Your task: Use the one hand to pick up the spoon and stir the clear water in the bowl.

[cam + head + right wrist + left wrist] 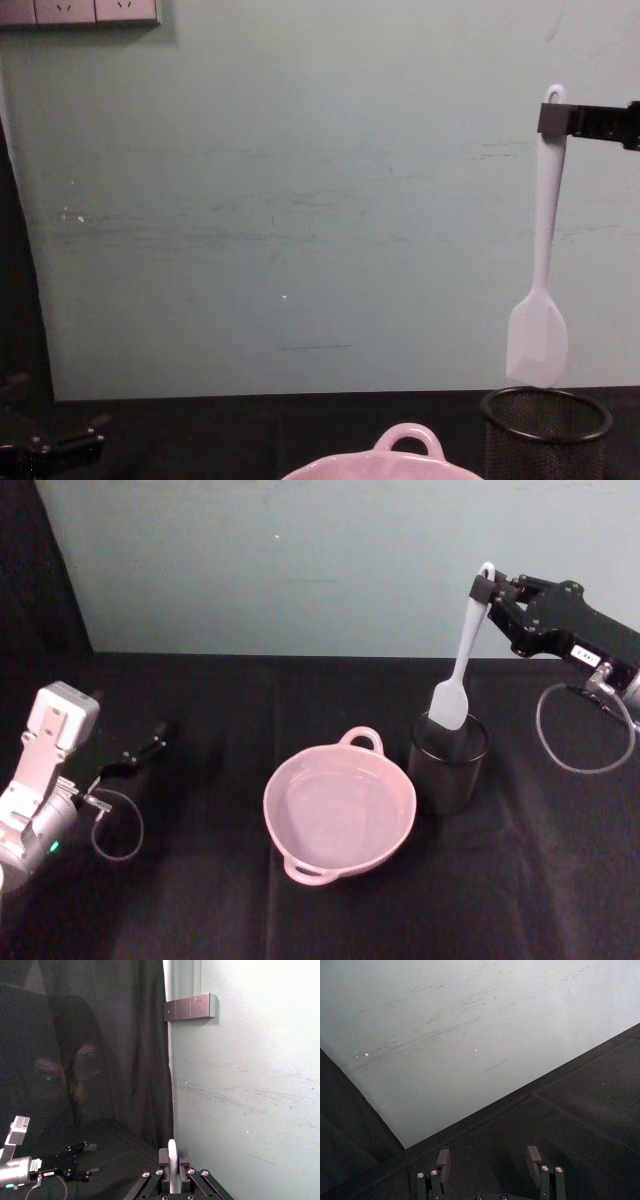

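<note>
Low at the left, the left gripper (150, 748) sits parked, fingers apart. Mid-table the bowl (268, 805) waits with its water. Just right, over the mesh cup (445, 770), the spoon (462, 655) hangs upright, its handle end clamped by the right gripper (494, 592). Pickup looks done; carrying and stirring are left.

Soft, even light brightens the pale wall (300, 560) behind the bowl (270, 815); the black cloth (200, 900) around the bowl is dim, shadows barely showing, a faint sheen on its water (335, 805)
</note>
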`<move>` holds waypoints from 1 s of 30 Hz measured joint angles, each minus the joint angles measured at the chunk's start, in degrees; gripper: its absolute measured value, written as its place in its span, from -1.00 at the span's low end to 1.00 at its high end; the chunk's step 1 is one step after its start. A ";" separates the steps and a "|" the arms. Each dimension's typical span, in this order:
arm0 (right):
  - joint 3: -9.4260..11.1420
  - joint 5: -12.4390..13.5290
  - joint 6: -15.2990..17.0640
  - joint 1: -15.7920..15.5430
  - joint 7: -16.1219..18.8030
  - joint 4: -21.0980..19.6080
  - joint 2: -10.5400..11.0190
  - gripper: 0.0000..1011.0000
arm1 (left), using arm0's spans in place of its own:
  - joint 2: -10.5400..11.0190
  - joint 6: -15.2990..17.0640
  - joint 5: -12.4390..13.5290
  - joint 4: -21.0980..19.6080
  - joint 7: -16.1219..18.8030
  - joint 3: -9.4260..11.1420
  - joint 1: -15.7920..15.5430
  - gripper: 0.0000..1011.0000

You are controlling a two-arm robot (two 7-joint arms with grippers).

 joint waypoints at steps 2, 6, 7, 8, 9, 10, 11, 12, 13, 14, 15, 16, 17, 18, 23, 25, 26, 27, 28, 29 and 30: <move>-0.01 0.01 -0.01 0.00 0.00 0.01 0.00 -0.78 | 0.00 0.00 0.00 0.00 0.00 0.00 0.00 0.99; -0.03 0.02 -0.03 0.00 0.01 0.04 0.00 -0.78 | 0.00 0.00 0.00 0.00 0.00 0.00 0.00 0.99; -0.03 0.02 -0.03 0.00 0.01 0.04 0.00 -0.78 | 0.00 0.00 0.00 0.00 0.00 0.00 0.00 0.99; -0.04 0.03 -0.04 0.00 0.01 0.05 0.00 -0.78 | 0.00 0.00 0.00 0.00 0.00 0.00 0.00 0.99; -0.04 0.03 -0.04 0.00 0.01 0.05 0.00 -0.78 | 0.00 0.00 0.00 0.00 0.00 0.00 0.00 0.99; -0.05 0.03 -0.05 0.00 0.02 0.07 0.00 -0.78 | 0.00 0.00 0.00 0.00 0.00 0.00 0.00 0.99; -0.05 0.04 -0.06 0.00 0.02 0.07 0.00 -0.78 | 0.00 0.00 0.00 0.00 0.00 0.00 0.00 0.99; -0.05 0.04 -0.07 0.00 0.02 0.08 0.00 -0.78 | 0.00 0.00 0.00 0.00 0.00 0.00 0.00 0.99; -0.05 0.05 -0.07 0.00 0.02 0.08 0.00 -0.78 | 0.00 0.00 0.00 0.00 0.00 0.00 0.00 0.99; -0.05 0.05 -0.08 0.00 0.02 0.09 0.00 -0.78 | 0.00 0.00 0.00 0.00 0.00 0.00 0.00 0.99; -0.05 0.06 -0.08 0.00 0.02 0.09 0.00 -0.78 | 0.00 0.00 0.00 0.00 0.00 0.00 0.00 0.99; -0.05 0.06 -0.09 0.00 0.03 0.09 0.00 -0.78 | 0.00 0.00 0.00 0.00 0.00 0.00 0.00 0.99; -0.05 0.07 -0.09 0.00 0.03 0.09 0.00 -0.78 | 0.00 0.00 0.00 0.00 0.00 0.00 0.00 0.99; -0.05 0.07 -0.09 0.00 0.03 0.09 0.00 -0.78 | 0.00 0.00 0.00 0.00 0.00 0.00 0.00 0.99; -0.47 -0.44 -0.10 -0.01 0.04 -0.57 -0.18 -0.78 | 0.00 0.00 0.00 0.00 0.00 0.00 0.00 0.99; -0.78 -0.74 -0.11 0.00 0.04 -1.08 -0.44 -0.78 | 0.00 0.00 0.00 0.00 0.00 0.00 0.00 0.99; -1.16 -0.97 -0.11 0.01 0.05 -1.57 -0.76 -0.78 | 0.00 0.00 0.00 0.00 0.00 0.00 0.00 0.99; -1.37 -1.06 -0.10 0.03 0.06 -1.82 -0.99 -0.78 | 0.00 0.00 0.00 0.00 0.00 0.00 0.00 0.99; -1.86 -1.28 -0.09 0.11 0.11 -2.29 -1.49 -0.78 | 0.00 0.00 0.00 0.00 0.00 0.00 0.00 0.99; -2.15 -1.37 -0.09 0.16 0.20 -2.47 -1.77 -0.78 | 0.00 0.00 0.00 0.00 0.00 0.00 0.00 0.99; -2.47 -1.44 -0.09 0.23 0.29 -2.62 -2.05 -0.78 | 0.00 0.00 0.00 0.00 0.00 0.00 0.00 0.99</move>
